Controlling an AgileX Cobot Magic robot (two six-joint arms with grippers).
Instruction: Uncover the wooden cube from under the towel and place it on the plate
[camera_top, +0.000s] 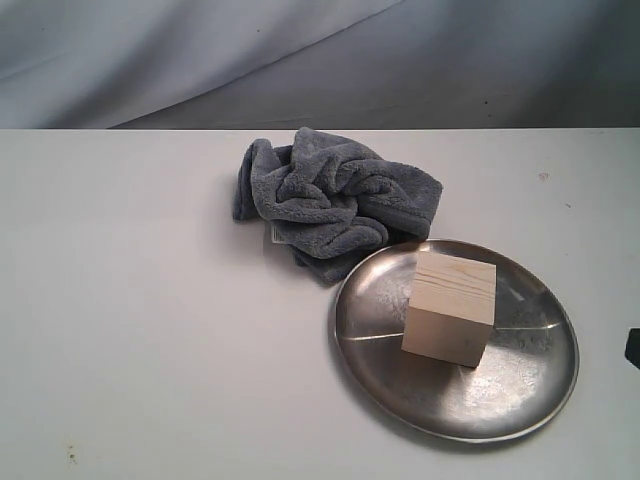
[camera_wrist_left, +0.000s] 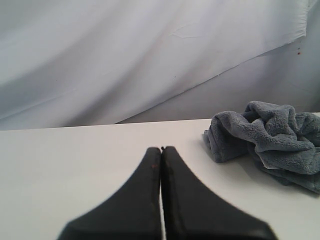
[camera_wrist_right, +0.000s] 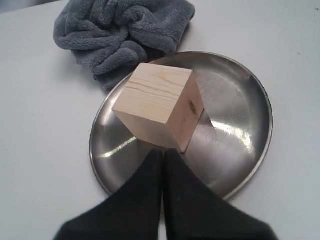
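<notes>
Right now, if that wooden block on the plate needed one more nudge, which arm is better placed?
Right, probably. The right end effector, shut, sits close to the wooden cube on the plate; the left end effector faces only table and towel.

Cube on the plate, towel behind it on the worktop.

The wooden cube (camera_top: 450, 307) rests flat on the plate (camera_top: 520, 395), slightly toward the towel side of the plate's middle and clear of the rim all round. The plate lies on the worktop (camera_top: 150, 330), right of centre and toward the front in the exterior view. The towel (camera_top: 335, 195) lies bunched on the worktop behind and to the left of the plate. Its near edge meets the plate's far-left rim, but whether it tucks under the rim cannot be told. Towel and cube are apart. A draped backdrop (camera_top: 300, 50) hangs behind the worktop's far edge.
</notes>
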